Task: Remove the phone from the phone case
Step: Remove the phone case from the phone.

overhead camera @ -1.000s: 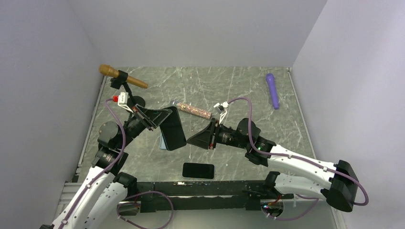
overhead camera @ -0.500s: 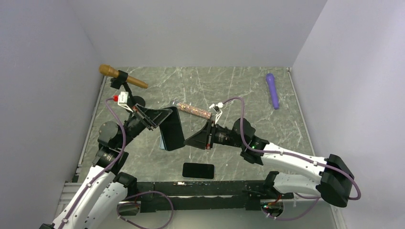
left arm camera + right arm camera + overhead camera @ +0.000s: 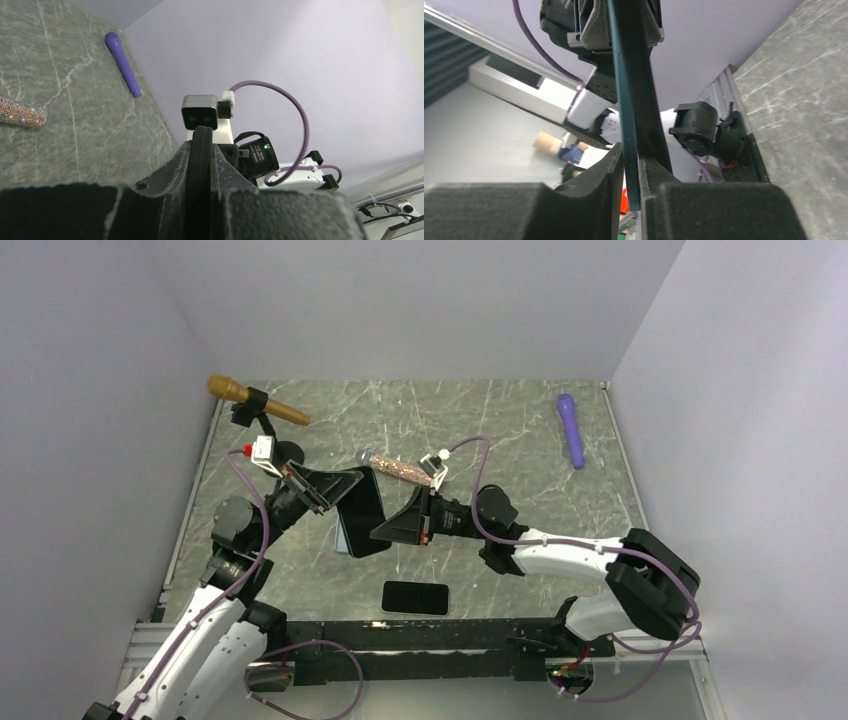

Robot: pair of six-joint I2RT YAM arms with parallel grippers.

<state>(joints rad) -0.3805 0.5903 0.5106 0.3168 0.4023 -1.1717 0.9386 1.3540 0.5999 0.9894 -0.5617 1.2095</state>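
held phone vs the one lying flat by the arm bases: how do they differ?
Pose: the cased phone is held tilted on edge above the table; the loose phone lies flat on it.
Grip: the left hand and right hand both pinch the cased phone; nothing touches the loose phone.
Look: the cased phone shows a bluish case edge; the loose phone shows none.
Both are dark rectangles.

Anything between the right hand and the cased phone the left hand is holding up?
Nothing visible. The right hand straddles the edge of the cased phone, opposite the left hand. The glitter tube and the other black phone lie flat on the table, apart from both hands.
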